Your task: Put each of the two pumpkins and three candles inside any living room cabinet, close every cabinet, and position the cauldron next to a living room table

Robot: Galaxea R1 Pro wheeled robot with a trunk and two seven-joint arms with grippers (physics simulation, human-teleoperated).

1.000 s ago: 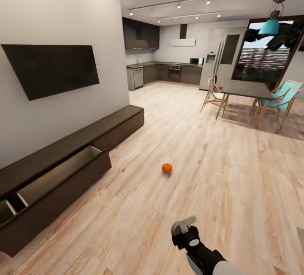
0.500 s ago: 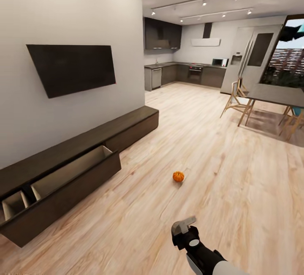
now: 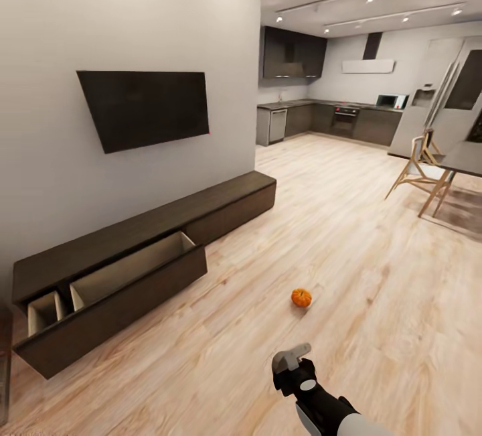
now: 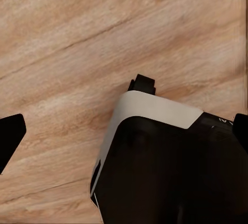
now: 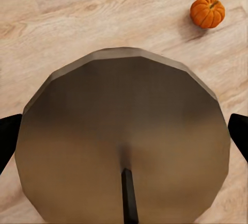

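Wood flooring runs from us to the kitchen; the pumpkin point(image 3: 301, 297) lies lower centre of the head frame, just up-frame of our right pincer point(image 3: 292, 358), the cabinet point(image 3: 144, 248) with its open drawer at left. The right wrist view puts the pumpkin point(image 5: 207, 12) upper right beyond a round grey disc point(image 5: 124, 141), fingertips spread at both edges, gripping the disc; the left pincer point(image 4: 124, 131) looks likewise parted over bare floor.

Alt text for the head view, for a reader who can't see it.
A small orange pumpkin lies on the wood floor, apart from a low dark cabinet whose drawer stands open under a wall TV. The right gripper shows low in the frame; a kitchen lies beyond.
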